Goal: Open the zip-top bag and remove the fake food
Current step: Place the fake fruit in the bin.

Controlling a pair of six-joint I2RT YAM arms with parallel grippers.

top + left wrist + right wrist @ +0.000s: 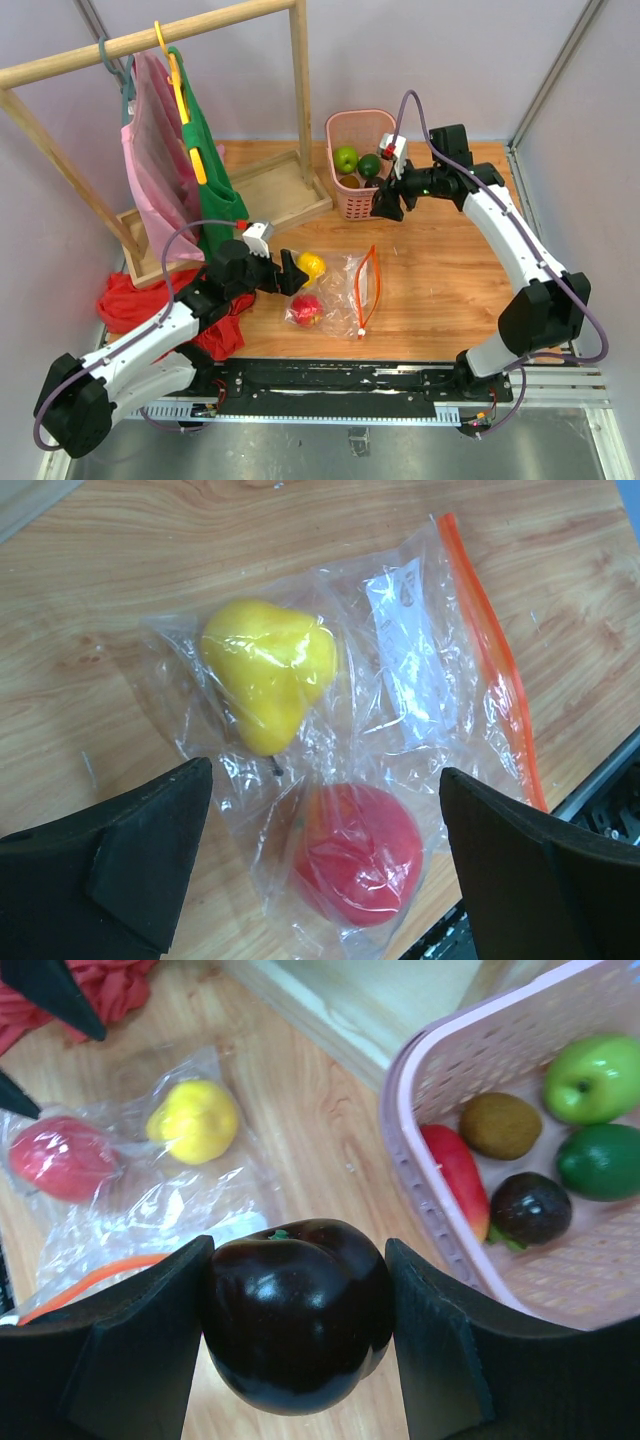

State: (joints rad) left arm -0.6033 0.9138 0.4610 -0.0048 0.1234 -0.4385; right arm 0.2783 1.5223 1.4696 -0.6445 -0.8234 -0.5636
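The clear zip-top bag point(345, 288) with its orange-red zip strip point(368, 285) lies flat on the wooden table. A yellow fruit point(268, 670) and a red fruit point(357, 852) are inside it; both also show in the top view, yellow point(311, 264) and red point(307, 309). My left gripper point(325, 865) is open, hovering above the bag's closed end with nothing between its jaws. My right gripper point(298, 1335) is shut on a dark purple fruit point(297, 1312), held in the air just in front of the pink basket point(345, 198).
The pink basket point(420, 1080) holds a light green apple point(590, 1078), a dark green fruit point(600, 1160), a brown kiwi point(500, 1125), a red pepper point(458, 1175) and a dark purple piece point(530, 1207). A red cloth heap point(135, 305) lies left. A wooden clothes rack point(255, 185) stands behind.
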